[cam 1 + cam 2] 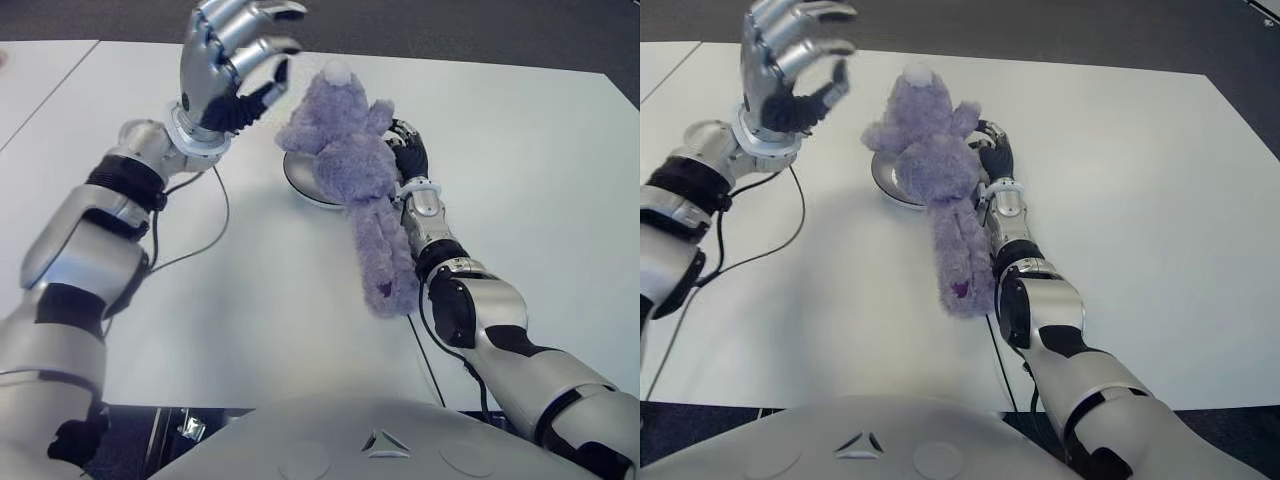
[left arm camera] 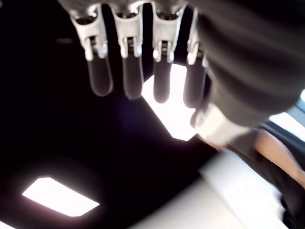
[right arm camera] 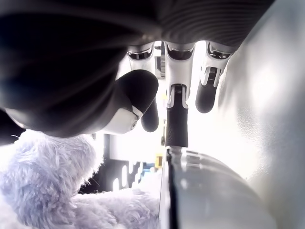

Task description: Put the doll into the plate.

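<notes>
Your left hand (image 1: pixel 235 65) hangs raised above the white surface (image 1: pixel 520 180), toward its far edge and left of the plate. Its fingers are loosely curled around nothing, which fits a hand kept out of the way while the other does the work.

Next comes the shallow round grey plate (image 1: pixel 300 185), sitting near the middle of the far half of the surface. The fluffy lavender plush doll (image 1: pixel 350 165) lies partly across it: head and upper body cover the plate's right side, while the long legs trail back over the bare surface toward you. By my reading it is only half in place.

Your right hand (image 1: pixel 408 150) is just beside the doll's right flank, near its arm. From its wrist view the fingers are extended and slack, clear of the fur, with nothing held between them.
</notes>
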You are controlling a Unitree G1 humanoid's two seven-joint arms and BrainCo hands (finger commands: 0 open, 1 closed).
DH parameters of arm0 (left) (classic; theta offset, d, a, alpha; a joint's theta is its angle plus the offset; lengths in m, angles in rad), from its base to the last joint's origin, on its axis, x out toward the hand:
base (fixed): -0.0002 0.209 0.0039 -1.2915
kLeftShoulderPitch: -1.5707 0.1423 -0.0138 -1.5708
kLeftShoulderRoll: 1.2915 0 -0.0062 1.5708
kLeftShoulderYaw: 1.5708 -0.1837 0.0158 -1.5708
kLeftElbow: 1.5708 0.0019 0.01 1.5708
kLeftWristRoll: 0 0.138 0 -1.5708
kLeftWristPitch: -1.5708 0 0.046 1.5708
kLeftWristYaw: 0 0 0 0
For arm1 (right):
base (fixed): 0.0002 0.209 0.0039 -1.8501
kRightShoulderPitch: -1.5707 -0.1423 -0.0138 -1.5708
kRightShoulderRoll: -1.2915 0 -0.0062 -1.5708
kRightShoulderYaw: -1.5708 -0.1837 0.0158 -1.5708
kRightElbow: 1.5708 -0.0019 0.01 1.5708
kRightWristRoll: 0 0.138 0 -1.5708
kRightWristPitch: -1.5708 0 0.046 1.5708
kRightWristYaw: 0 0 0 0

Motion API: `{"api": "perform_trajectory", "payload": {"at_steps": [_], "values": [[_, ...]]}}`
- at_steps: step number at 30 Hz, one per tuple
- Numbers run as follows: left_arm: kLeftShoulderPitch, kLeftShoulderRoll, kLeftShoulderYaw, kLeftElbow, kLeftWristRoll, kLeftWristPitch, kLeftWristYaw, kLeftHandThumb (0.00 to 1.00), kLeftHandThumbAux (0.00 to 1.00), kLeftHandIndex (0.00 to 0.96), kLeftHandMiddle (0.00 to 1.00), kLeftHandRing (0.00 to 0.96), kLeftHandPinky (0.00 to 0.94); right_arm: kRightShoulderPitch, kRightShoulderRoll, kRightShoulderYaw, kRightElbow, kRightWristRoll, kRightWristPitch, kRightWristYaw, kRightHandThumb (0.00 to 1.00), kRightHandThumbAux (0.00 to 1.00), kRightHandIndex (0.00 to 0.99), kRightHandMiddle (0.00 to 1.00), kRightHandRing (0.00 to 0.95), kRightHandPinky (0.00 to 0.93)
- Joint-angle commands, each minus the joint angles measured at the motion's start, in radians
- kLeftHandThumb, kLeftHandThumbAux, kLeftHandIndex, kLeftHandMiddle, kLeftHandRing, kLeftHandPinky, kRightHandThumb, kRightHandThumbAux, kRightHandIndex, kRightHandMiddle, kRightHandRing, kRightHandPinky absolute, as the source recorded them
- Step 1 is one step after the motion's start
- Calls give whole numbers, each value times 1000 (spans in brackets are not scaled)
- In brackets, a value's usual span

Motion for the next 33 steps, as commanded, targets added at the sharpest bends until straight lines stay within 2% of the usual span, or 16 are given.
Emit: {"api": "perform_trajectory", "payload": {"at_steps": [1,5,11,16,17,18,19,21,23,32,33], "values": [[-35,-173,113,311,-202,-148,11,689,727,408,315,303,327,233,48,-24,144,21,113,23,1000,667,256,241,447,185],[-19,-224,174,348,-290,-184,-15,691,728,408,323,320,340,234,46,-32,144,20,112,25,1000,667,258,242,447,186],[18,-267,251,397,-418,-179,-197,687,729,406,329,330,345,235,47,-44,143,22,114,30,1000,667,260,245,447,186],[64,-308,346,423,-552,-124,-416,676,731,402,312,310,301,238,50,-54,143,27,113,38,1000,667,261,247,447,174],[70,-314,362,424,-572,-113,-448,579,742,363,304,302,290,238,50,-56,143,28,113,39,1000,667,262,247,447,173],[74,-321,377,425,-591,-101,-476,411,768,306,294,289,273,238,50,-59,142,30,112,41,1000,667,262,247,447,172],[76,-325,388,425,-606,-92,-498,303,779,267,283,277,258,238,50,-61,142,30,112,43,1000,667,263,247,447,171],[86,-339,423,425,-649,-68,-558,213,784,230,266,256,237,239,50,-68,142,35,110,47,1000,667,265,248,448,171],[102,-358,465,426,-700,-32,-624,161,781,201,244,230,213,239,50,-76,141,41,109,54,1000,667,267,249,448,170],[195,-436,608,431,-860,109,-847,108,767,135,170,162,155,239,47,-96,137,47,100,66,1000,669,277,251,446,164],[206,-447,628,431,-883,129,-877,102,774,125,159,153,148,239,46,-98,137,49,102,70,984,738,272,246,372,157]]}}
